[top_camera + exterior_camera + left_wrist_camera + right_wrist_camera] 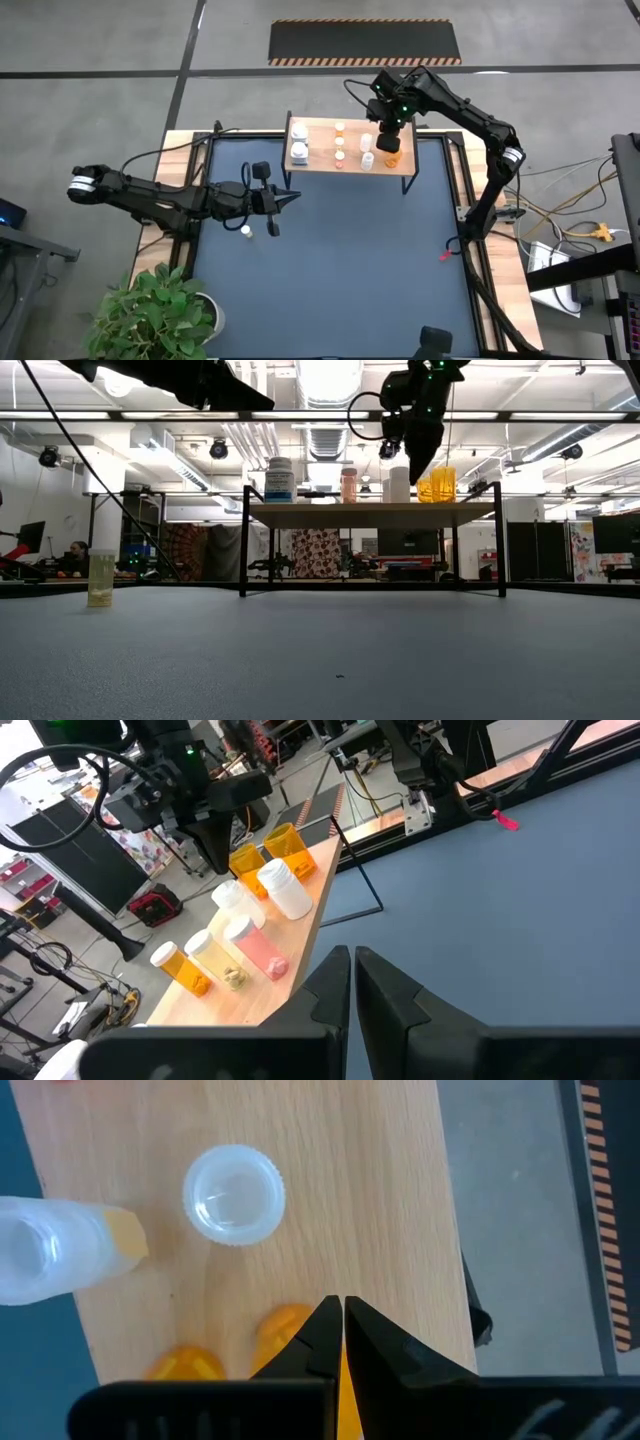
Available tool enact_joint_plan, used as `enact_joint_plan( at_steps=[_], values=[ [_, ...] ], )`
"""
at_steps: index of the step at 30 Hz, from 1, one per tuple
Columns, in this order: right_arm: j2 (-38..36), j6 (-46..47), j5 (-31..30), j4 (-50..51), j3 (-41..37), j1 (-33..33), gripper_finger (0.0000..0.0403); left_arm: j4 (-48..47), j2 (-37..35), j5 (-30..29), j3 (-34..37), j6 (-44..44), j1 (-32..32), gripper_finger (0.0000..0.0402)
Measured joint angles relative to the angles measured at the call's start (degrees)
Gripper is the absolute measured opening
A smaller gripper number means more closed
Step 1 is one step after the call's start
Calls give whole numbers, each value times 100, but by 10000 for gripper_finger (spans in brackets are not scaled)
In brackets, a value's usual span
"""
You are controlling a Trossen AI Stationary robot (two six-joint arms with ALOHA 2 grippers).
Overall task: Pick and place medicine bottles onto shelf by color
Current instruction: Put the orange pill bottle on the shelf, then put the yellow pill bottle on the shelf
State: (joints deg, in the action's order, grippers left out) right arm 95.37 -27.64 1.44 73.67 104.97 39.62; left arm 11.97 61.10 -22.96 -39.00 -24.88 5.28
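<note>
The right gripper (390,143) hangs over the right end of the shelf (322,160), jaws closed on nothing — two orange bottles (436,485) stand just below it. Beside them on the shelf are two white bottles (398,483), three small ones (orange, yellowish and pinkish) and two bigger white bottles with blue labels (280,479) at the left end. The left gripper (288,199) waits over the mat (340,270), left of centre, jaws closed and empty. One small bottle (245,231) still stands on the mat — near the left arm.
</note>
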Motion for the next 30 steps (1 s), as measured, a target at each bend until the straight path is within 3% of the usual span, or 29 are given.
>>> enact_joint_plan(
  at_steps=[21, 30],
  values=[
    [-98, -46, -5, 79, 84, -30, 9, 0, 0, 0, 0, 0, -1, 2],
    [-869, 415, 8, -85, -157, -856, 9, 2, 0, 0, 0, 0, -1, 2]
  ],
)
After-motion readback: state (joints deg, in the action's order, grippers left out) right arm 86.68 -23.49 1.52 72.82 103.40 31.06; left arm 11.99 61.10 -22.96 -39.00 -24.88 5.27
